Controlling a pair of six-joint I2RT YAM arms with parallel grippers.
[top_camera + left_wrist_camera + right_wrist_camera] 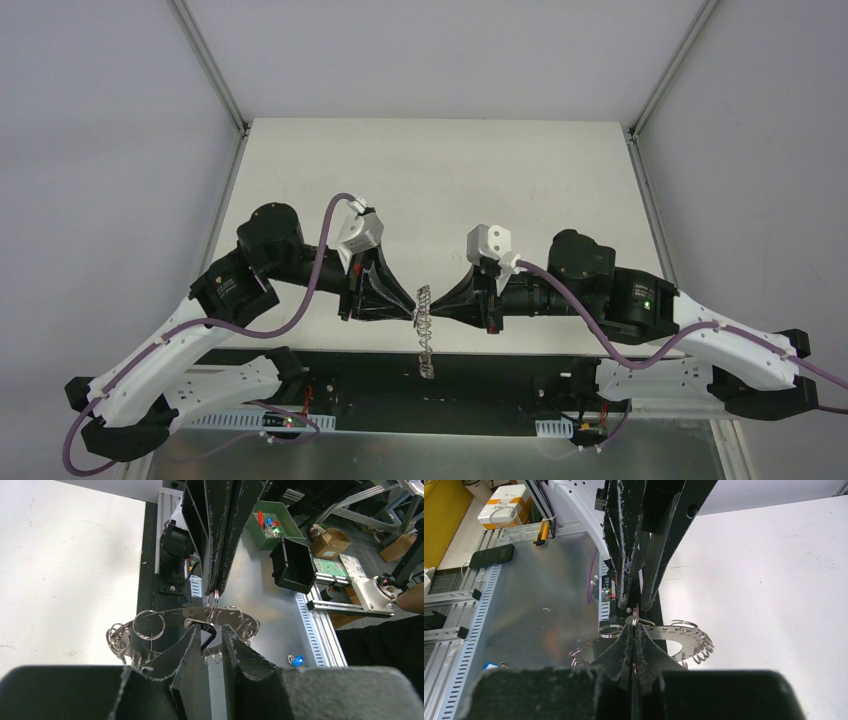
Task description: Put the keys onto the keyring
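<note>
My right pincer (633,625) was clenched on a loop of the keyring (680,641). The key (207,638) sat between the part-spread fingers of my left pincer (210,629); whether it gripped, I couldn't tell.

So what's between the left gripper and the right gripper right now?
The keyring: its upper edge sits between the left gripper and right gripper, the rest dangling below. The top view shows it.

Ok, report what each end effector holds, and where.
The right end effector holds the keyring by one rim wire loop; left end effector has the dark key between its part-open fingers, part of it hidden.
</note>
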